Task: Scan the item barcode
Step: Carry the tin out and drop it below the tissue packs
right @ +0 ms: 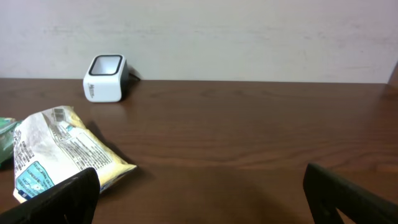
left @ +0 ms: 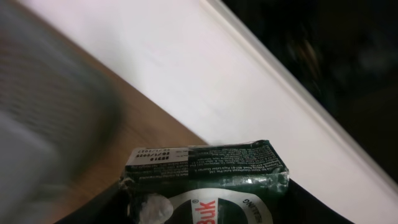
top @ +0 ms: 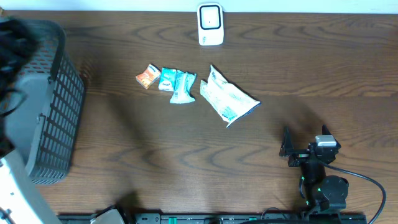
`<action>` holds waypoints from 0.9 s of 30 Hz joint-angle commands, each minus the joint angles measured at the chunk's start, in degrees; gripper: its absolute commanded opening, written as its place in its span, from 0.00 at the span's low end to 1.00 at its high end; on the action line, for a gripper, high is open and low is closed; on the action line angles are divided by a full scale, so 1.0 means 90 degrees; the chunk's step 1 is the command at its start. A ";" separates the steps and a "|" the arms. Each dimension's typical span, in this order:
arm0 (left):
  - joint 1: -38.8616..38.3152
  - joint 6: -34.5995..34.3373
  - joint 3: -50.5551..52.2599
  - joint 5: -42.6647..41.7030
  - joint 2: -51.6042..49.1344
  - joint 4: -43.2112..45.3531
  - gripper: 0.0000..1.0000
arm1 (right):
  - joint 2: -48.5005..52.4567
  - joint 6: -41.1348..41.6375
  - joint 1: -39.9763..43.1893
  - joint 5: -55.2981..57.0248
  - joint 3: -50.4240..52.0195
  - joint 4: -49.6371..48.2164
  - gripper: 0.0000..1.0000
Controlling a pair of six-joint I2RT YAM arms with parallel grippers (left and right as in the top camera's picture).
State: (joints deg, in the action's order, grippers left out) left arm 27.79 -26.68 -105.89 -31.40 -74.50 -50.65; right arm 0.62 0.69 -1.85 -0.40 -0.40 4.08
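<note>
Left fingers (left: 96,208) pinch one dark green packet (left: 208,168) aloft over the bench's (top: 155,162) far-left corner, beside one grey basket (top: 53,106). Mid-bench lie one orange sachet (top: 147,76), two teal sachets (top: 168,79) and one white bag (top: 227,99). One scanner (top: 211,25) stands at the far edge. Right fingers (right: 62,199) gape wide over open near-side wood.

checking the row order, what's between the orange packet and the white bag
Teal packets lie between the orange packet and the white bag, shown in the overhead view.
</note>
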 commanded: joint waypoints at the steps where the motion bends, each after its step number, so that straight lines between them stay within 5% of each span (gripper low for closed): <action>1: -0.1166 0.0391 0.0051 -0.0160 -0.0243 -0.0090 0.61 | -0.0027 0.0063 0.0015 0.0007 0.0010 0.0029 0.99; 12: -0.3784 0.1302 0.0085 0.3468 -0.1744 -0.1809 0.61 | -0.0027 0.0063 0.0015 0.0007 0.0010 0.0029 0.99; 27: -0.4201 0.1294 0.0085 0.3708 -0.4260 -0.2501 0.61 | -0.0027 0.0063 0.0015 0.0010 0.0010 0.0029 0.99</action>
State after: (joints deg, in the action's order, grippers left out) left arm -9.50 -16.01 -105.23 0.43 -109.65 -72.47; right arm 0.62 0.69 -1.85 -0.40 -0.40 4.05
